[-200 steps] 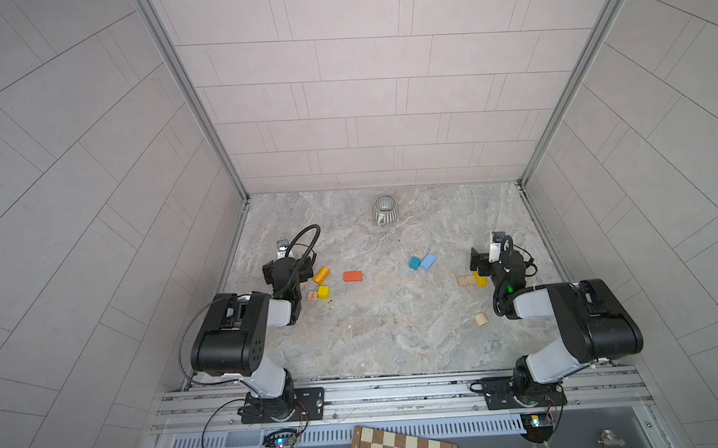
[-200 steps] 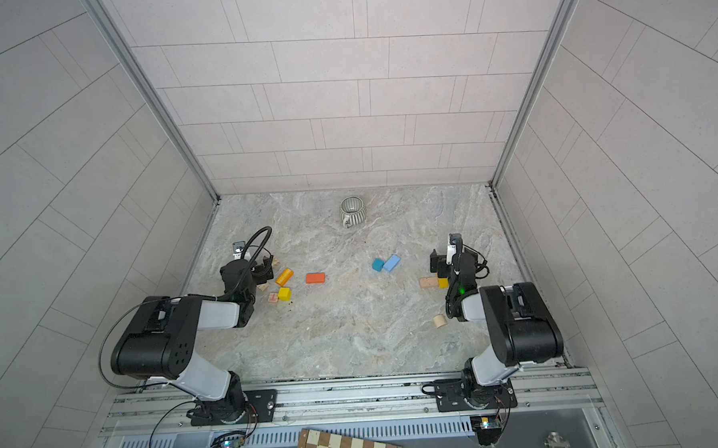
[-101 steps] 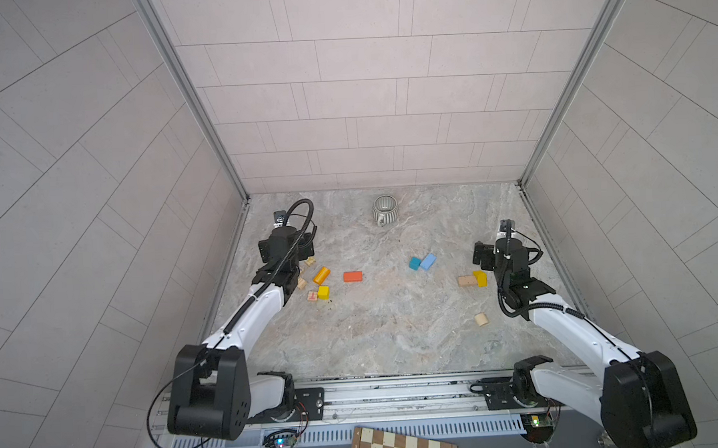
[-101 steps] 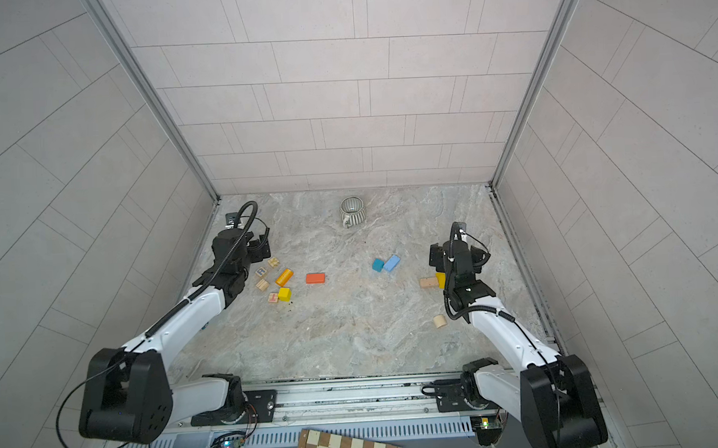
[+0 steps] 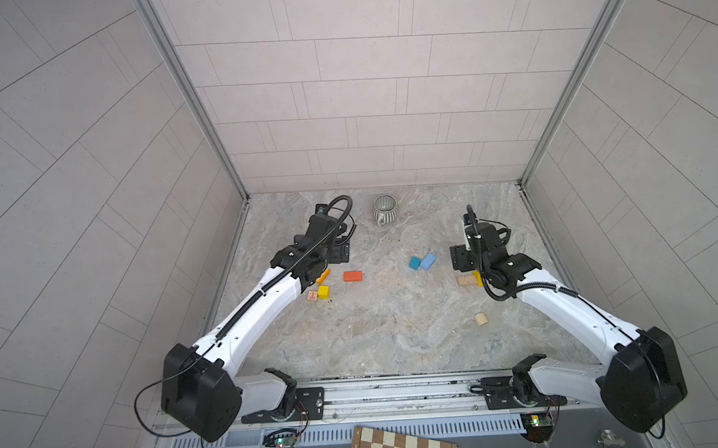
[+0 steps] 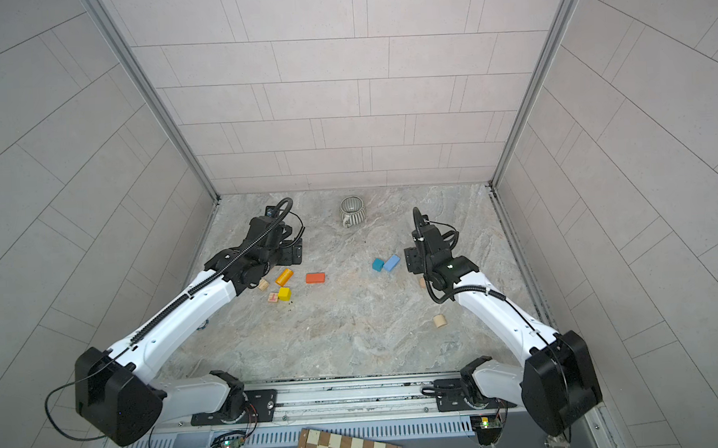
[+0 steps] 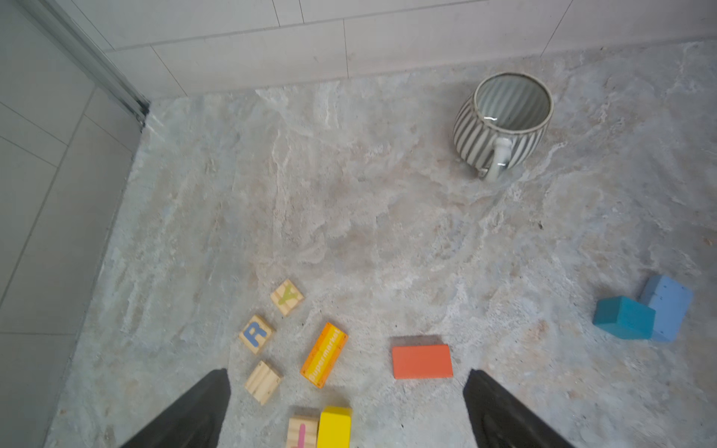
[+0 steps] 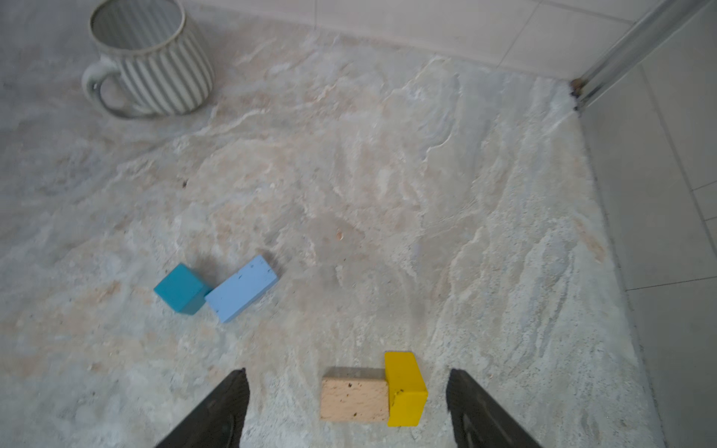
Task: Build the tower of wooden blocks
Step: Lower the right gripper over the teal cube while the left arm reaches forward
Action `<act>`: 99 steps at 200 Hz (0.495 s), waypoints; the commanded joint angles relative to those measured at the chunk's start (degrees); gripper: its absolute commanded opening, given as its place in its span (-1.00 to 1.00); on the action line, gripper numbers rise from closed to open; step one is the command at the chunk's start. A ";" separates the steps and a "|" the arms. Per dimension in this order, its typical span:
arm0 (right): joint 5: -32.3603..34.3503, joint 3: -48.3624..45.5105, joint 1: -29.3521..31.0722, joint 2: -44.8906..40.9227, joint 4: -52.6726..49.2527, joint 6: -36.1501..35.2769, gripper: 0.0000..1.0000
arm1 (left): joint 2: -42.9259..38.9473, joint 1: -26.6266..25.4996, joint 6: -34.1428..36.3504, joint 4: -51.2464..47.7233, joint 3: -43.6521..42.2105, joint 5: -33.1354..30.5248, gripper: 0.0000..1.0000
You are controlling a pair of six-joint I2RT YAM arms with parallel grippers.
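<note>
Several loose colourful wooden blocks, unstacked; left gripper and right gripper agape.

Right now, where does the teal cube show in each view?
Top view: teal cube near picture centre, touching the light blue brick.
Top view: teal cube, same place.
Left wrist: teal cube beside that brick.
Right wrist: teal cube beside that brick.
Shared landmark: grey ribbed mug, in all four.
</note>
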 commanded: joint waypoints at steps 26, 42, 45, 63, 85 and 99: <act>-8.83 7.34 1.57 7.93 -6.98 3.83 0.51 | -5.66 -3.01 -12.11 -2.76 -6.09 0.82 1.00; -9.49 8.84 2.12 11.46 -7.42 5.13 0.45 | -7.36 -5.40 -15.06 0.56 -11.05 -0.30 1.00; -9.65 9.19 2.13 12.14 -7.71 5.50 0.45 | -7.55 -5.73 -15.55 0.92 -11.74 -0.53 1.00; -12.21 11.51 2.22 16.19 -9.00 5.25 0.39 | -8.39 -7.25 -17.51 2.52 -16.10 -0.62 1.00; -13.96 14.55 3.36 21.41 -10.30 5.24 0.29 | -10.71 -8.77 -18.36 3.14 -19.68 -0.49 1.00; -13.87 16.35 4.22 24.49 -10.18 5.01 0.23 | -13.29 -9.36 -18.60 3.45 -21.64 -2.10 1.00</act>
